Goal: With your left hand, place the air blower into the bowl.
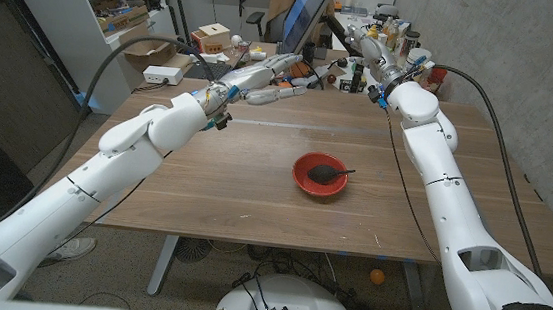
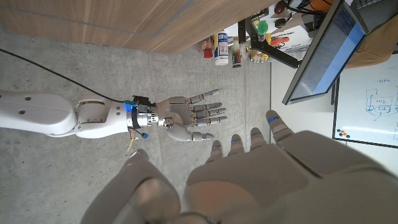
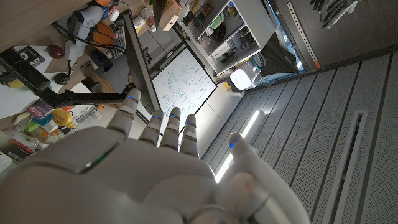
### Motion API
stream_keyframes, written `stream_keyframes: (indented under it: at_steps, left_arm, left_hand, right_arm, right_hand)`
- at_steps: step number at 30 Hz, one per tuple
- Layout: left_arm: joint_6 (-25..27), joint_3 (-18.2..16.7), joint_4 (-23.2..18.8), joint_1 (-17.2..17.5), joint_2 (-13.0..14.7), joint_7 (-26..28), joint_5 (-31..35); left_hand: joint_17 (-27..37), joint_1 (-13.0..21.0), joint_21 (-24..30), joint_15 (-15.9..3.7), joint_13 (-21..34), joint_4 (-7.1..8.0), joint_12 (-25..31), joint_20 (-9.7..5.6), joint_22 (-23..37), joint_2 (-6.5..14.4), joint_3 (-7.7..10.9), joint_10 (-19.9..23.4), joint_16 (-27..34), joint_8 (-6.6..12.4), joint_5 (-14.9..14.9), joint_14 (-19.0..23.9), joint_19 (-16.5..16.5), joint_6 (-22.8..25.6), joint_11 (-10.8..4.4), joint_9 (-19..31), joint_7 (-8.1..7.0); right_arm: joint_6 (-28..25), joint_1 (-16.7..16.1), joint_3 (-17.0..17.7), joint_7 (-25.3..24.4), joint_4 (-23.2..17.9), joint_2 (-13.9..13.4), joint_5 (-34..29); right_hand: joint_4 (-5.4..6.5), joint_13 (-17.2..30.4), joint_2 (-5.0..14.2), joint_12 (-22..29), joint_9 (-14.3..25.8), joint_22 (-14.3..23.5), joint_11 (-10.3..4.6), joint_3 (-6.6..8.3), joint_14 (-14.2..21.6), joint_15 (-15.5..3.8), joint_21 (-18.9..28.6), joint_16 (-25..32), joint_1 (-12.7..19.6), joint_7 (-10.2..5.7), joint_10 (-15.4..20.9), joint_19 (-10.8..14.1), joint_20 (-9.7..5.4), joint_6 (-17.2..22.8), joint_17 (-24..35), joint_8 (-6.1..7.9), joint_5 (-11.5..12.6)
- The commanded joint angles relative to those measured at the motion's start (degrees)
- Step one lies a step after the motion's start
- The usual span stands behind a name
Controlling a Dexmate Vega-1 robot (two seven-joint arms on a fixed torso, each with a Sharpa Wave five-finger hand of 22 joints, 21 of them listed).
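A red bowl (image 1: 318, 183) stands on the wooden table (image 1: 234, 181), right of the middle. The black air blower (image 1: 327, 171) lies inside it, its thin nozzle pointing over the rim to the right. My left hand (image 1: 263, 79) is raised above the table's far edge, well left of and beyond the bowl, fingers stretched out and holding nothing. The left wrist view shows its palm (image 2: 261, 177). My right hand (image 1: 364, 44) is lifted above the table's far edge, just right of the middle, fingers apart and empty. It also appears with spread fingers in the left wrist view (image 2: 189, 118) and in its own wrist view (image 3: 143, 168).
A monitor (image 1: 304, 12) on a black arm stands behind the table's far edge. Bottles and small clutter (image 1: 392, 35) crowd the back right. Shelves (image 1: 119, 1) and boxes (image 1: 209, 39) are at the back left. A concrete wall runs along the right.
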Motion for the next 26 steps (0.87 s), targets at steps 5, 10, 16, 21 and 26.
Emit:
stream_keyframes:
  at_steps: [5,10,16,21,26]
  left_arm:
    - [1.1,-3.1,-2.2,2.3,1.5,1.5,-5.7]
    - [0.8,-4.4,-2.7,2.8,2.2,1.9,-7.4]
    - [-1.0,-5.8,-2.4,3.4,3.3,2.3,-9.8]
    - [-2.7,-6.3,-1.7,4.5,3.5,2.9,-12.0]
    - [-3.4,-7.4,-1.9,5.7,4.5,3.1,-12.6]
  left_hand:
    - [0.1,-0.6,-0.5,0.49,0.1,0.12,0.7,0.13,0.3,0.0,-0.51,-3.1,0.5,0.51,0.4,-0.6,-0.4,-1.9,0.47,0.2,-0.28]
    - [0.1,-0.8,-0.6,0.50,0.1,0.16,0.8,0.13,0.3,-0.1,-0.65,-2.8,0.6,0.61,0.4,-0.4,-0.5,-1.7,0.48,0.2,-0.43]
    - [0.1,-0.9,-0.8,0.49,0.1,0.22,1.0,0.12,0.3,-0.1,-0.83,-2.6,0.7,0.71,0.5,-0.2,-0.6,-1.5,0.57,0.1,-0.58]
    - [0.1,-1.0,-0.9,0.54,0.0,0.24,1.0,0.12,0.3,-0.1,-0.91,-2.5,0.7,0.81,0.6,-0.2,-0.7,-1.3,0.59,0.1,-0.64]
    - [0.1,-1.1,-1.0,0.53,0.0,0.27,1.1,0.12,0.4,-0.1,-1.01,-2.5,0.8,0.85,0.7,-0.1,-0.7,-1.2,0.62,0.1,-0.69]
  right_arm:
    - [-2.2,-0.8,0.5,-0.5,-2.1,0.6,-1.0]
    - [-3.1,-2.0,1.0,-1.1,-4.2,0.6,-1.7]
    - [-4.6,-5.4,1.9,-2.3,-8.6,0.8,-2.9]
    - [-5.5,-7.9,2.6,-3.1,-10.6,1.4,-3.3]
    - [-5.1,-9.1,2.9,-3.7,-11.2,2.0,-3.4]
  right_hand:
    - [-0.05,0.1,-0.38,0.2,0.3,0.3,0.00,-0.05,0.0,0.00,0.2,0.1,0.0,-0.02,-0.1,-0.2,-0.03,0.0,0.2,0.23,0.2]
    - [-0.02,0.1,-0.43,0.2,0.3,0.3,0.01,-0.13,0.0,0.03,0.3,0.1,-0.1,0.01,-0.1,-0.1,-0.06,0.1,0.2,0.25,0.2]
    - [0.01,0.1,-0.49,0.2,0.3,0.3,0.04,-0.22,0.1,0.08,0.3,0.1,-0.2,0.07,0.0,-0.1,-0.07,0.1,0.2,0.28,0.2]
    - [0.01,0.1,-0.50,0.2,0.3,0.3,-0.03,-0.26,0.0,0.01,0.4,0.1,-0.2,0.04,0.0,0.0,-0.08,0.2,0.2,0.29,0.2]
    - [0.02,0.1,-0.49,0.2,0.3,0.3,-0.12,-0.29,0.0,0.01,0.4,0.1,-0.2,0.02,-0.1,0.0,-0.08,0.2,0.2,0.30,0.2]
